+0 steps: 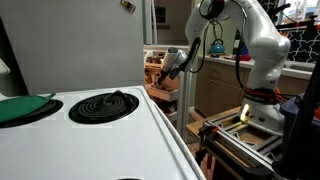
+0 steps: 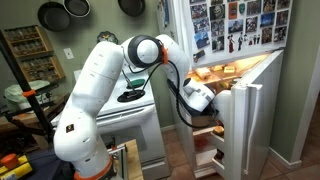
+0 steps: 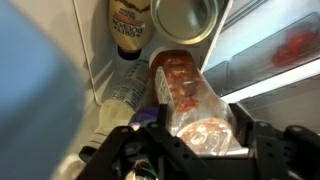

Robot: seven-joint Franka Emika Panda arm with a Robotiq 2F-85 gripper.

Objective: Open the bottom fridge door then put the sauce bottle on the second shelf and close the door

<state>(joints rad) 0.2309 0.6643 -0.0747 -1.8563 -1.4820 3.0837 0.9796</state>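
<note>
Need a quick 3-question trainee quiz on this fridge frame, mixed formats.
1. True or false: the bottom fridge door is shut.
2. Where does the claw reach? A) over the stove B) into the fridge C) up to the wall pans
3. Fill in: in the wrist view, the ____ sits between the claw's fingers.
Key: 1 false; 2 B; 3 the sauce bottle.
</note>
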